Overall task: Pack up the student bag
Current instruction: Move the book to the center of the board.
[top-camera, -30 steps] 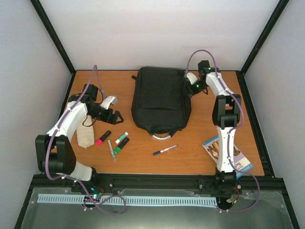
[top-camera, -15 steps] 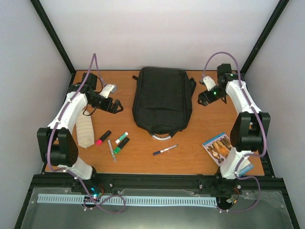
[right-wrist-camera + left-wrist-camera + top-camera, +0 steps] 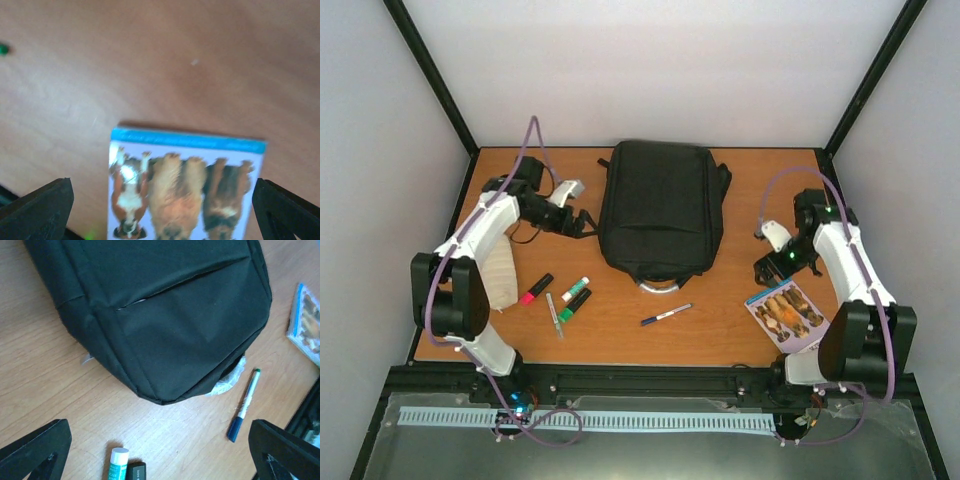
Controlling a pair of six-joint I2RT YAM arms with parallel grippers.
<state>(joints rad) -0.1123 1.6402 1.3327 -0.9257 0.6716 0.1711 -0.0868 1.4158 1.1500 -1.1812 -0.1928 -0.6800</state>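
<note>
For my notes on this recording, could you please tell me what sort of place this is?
Probably a lab robot cell: white panel walls and black frame posts enclose a wooden table, left arm and right arm bolted at its near edge, a black backpack on it.

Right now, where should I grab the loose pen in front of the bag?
Mid-barrel, from straight above, jaws closing across its width. The pen lies flat and slanted on the table, apart from the bag and the markers, so both long sides look free.
</note>
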